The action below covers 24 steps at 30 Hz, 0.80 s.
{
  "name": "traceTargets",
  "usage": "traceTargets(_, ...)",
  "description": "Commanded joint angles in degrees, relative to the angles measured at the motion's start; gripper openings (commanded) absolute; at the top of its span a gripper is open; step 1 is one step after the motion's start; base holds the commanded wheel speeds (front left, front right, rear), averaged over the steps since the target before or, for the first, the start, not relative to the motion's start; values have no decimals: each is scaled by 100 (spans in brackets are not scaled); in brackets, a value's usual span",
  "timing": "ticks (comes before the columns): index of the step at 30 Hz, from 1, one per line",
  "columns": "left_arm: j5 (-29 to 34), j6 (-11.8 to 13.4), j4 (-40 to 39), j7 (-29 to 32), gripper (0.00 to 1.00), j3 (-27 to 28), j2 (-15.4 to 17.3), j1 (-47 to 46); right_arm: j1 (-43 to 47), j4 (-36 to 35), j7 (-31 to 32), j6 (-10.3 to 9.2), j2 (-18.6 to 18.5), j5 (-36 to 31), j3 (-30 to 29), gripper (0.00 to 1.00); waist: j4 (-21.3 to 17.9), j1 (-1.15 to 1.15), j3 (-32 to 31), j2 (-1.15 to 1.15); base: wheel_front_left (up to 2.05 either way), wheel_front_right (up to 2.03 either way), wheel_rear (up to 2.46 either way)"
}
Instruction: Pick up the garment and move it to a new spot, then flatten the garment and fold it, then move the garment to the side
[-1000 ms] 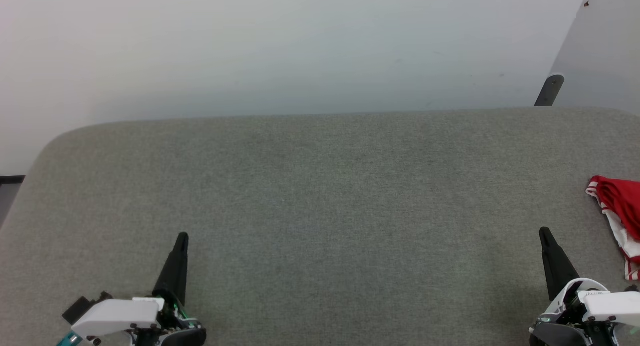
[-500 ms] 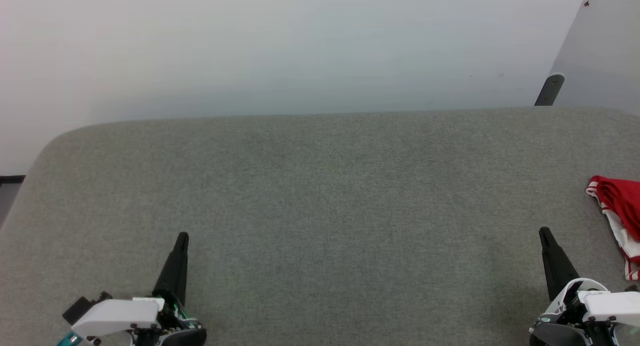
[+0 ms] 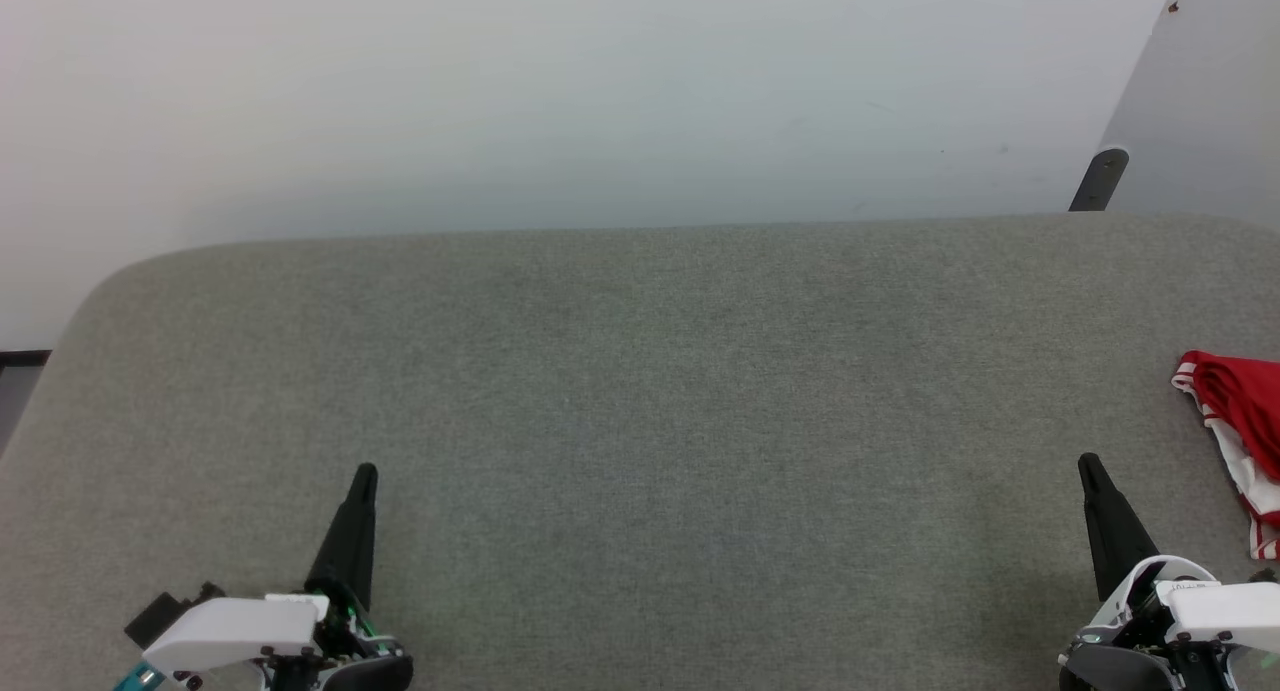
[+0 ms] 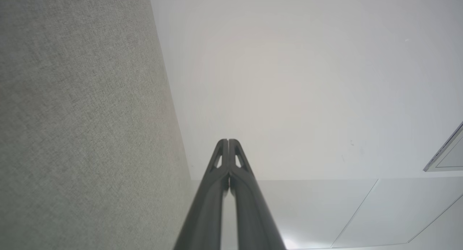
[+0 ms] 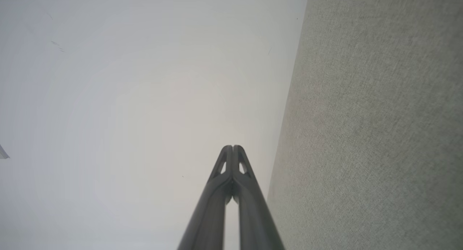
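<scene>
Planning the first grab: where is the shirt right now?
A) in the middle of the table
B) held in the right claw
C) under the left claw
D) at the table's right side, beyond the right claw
D: the shirt lies bunched at the right side of the table, apart from the shut right claw.

One garment [image 3: 1238, 411], one grey fabric surface [image 3: 640, 391] and two tools, left tool [image 3: 365, 470] and right tool [image 3: 1086, 461].
</scene>
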Motion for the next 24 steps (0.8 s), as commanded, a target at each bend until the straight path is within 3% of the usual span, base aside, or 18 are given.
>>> traceTargets(1,-21,-23,6,6,0,10,-5,-53,-15,0,1,2,20,24,4,0,0,0,0,0,0,0,0)
traceTargets(24,-21,-23,6,6,0,9,-5,-53,-15,0,1,2,20,24,4,0,0,0,0,0,0,0,0)
